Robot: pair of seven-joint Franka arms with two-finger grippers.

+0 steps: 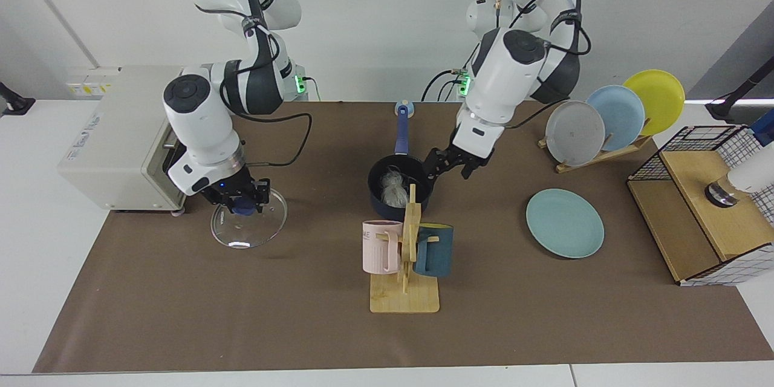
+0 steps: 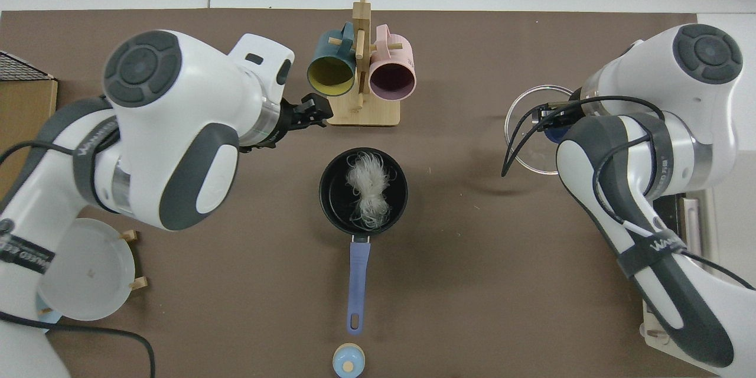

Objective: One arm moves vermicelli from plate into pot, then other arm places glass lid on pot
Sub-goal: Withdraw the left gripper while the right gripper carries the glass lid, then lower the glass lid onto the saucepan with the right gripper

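Glass lid (image 1: 248, 225) hangs tilted off the desk (image 1: 181, 314) from its knob, pinched in the right gripper (image 1: 243, 205) fingers, and may slip or clip the pot (image 1: 399, 192) rim near the empty, open left gripper (image 1: 450, 164).

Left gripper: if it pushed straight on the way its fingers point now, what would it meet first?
Probably the pot: in the facing view the left gripper, open, points down toward its rim. Depth is unclear.

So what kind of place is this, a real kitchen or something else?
Probably a robotics lab set up as a mock kitchen: two Franka arms stand at a table covered in brown paper, with a pot, a mug rack and a toaster oven laid out like props.
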